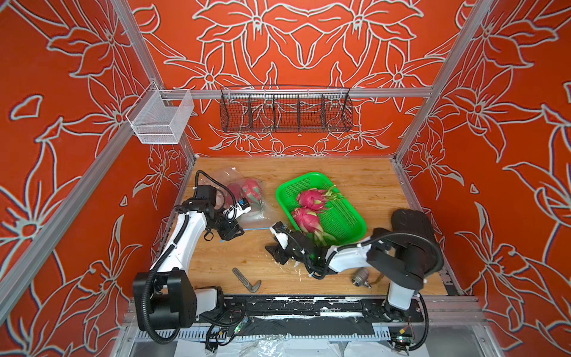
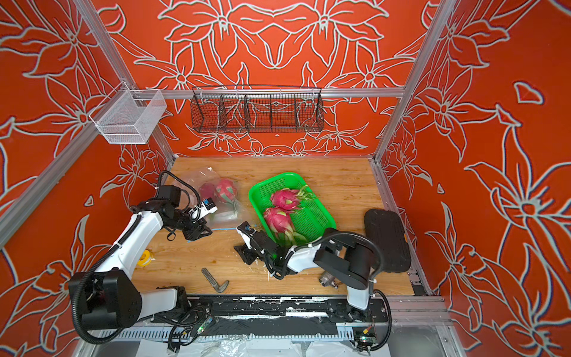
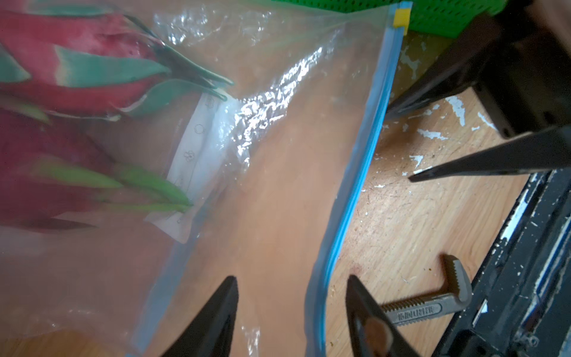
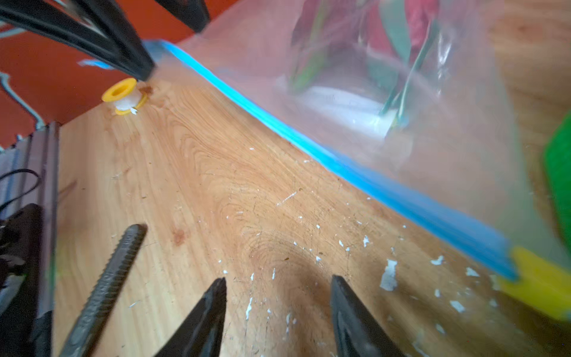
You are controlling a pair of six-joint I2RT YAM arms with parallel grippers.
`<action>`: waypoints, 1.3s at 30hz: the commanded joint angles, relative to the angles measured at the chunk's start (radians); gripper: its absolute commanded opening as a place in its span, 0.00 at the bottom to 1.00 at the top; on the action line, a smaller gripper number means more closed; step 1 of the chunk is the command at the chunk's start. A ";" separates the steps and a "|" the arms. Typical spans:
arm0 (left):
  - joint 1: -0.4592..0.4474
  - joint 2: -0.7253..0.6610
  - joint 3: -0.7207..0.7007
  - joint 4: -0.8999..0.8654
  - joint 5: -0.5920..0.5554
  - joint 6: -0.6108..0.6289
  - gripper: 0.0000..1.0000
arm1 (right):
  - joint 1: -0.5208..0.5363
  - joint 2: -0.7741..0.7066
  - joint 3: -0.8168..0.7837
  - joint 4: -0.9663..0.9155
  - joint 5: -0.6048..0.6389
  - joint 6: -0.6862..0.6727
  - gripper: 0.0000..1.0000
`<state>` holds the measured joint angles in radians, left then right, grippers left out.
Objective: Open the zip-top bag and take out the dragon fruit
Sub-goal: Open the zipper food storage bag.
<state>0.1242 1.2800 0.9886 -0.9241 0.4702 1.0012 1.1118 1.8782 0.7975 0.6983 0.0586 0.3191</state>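
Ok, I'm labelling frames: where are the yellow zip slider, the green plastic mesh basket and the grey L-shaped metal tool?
yellow zip slider (image 3: 402, 17): left wrist view, its middle.
green basket (image 1: 343, 218): top view, bare floor.
grey tool (image 1: 243, 279): top view, shank.

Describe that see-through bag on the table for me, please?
The zip-top bag is clear, crinkled plastic lying on the wooden table beside the green basket. A blue zip strip runs along its mouth, with a yellow slider at one end. Two dragon fruit lie inside. The left gripper straddles the strip with open jaws; contact is unclear.
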 commanded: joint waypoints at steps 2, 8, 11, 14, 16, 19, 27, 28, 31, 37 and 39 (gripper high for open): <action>-0.006 0.007 -0.028 0.016 -0.001 0.011 0.58 | -0.006 0.100 0.101 0.151 0.084 0.023 0.57; -0.006 0.029 -0.050 0.027 0.030 0.008 0.25 | -0.040 0.218 0.193 0.324 0.175 -0.060 0.60; -0.007 0.024 -0.032 -0.057 0.100 0.026 0.17 | -0.041 0.298 0.246 0.494 0.172 -0.181 0.74; -0.008 -0.001 -0.023 -0.103 0.137 0.039 0.12 | -0.043 0.361 0.315 0.586 0.139 -0.273 0.85; -0.008 -0.014 -0.018 -0.108 0.135 0.035 0.08 | -0.049 0.373 0.367 0.541 0.110 -0.288 0.85; -0.007 -0.016 0.008 -0.145 0.134 0.043 0.12 | -0.064 0.393 0.395 0.550 0.031 -0.282 0.77; 0.052 -0.004 0.215 -0.228 0.058 0.058 0.55 | -0.090 0.413 0.339 0.620 0.004 -0.231 0.15; 0.064 0.005 0.240 -0.226 0.065 0.055 0.58 | -0.089 0.412 0.338 0.624 0.009 -0.229 0.10; 0.085 0.058 0.283 -0.141 0.028 0.007 0.61 | -0.092 0.410 0.339 0.621 0.016 -0.230 0.05; 0.091 0.243 0.323 -0.036 -0.091 -0.052 0.67 | -0.083 0.377 0.323 0.508 0.084 -0.230 0.69; 0.088 0.298 0.306 0.005 -0.130 -0.060 0.68 | -0.073 0.378 0.305 0.488 0.125 -0.219 0.75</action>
<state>0.2104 1.5196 1.3109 -0.9634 0.4095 0.9611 1.0286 2.2478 1.1404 1.2282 0.1158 0.0879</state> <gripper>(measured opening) 0.677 0.732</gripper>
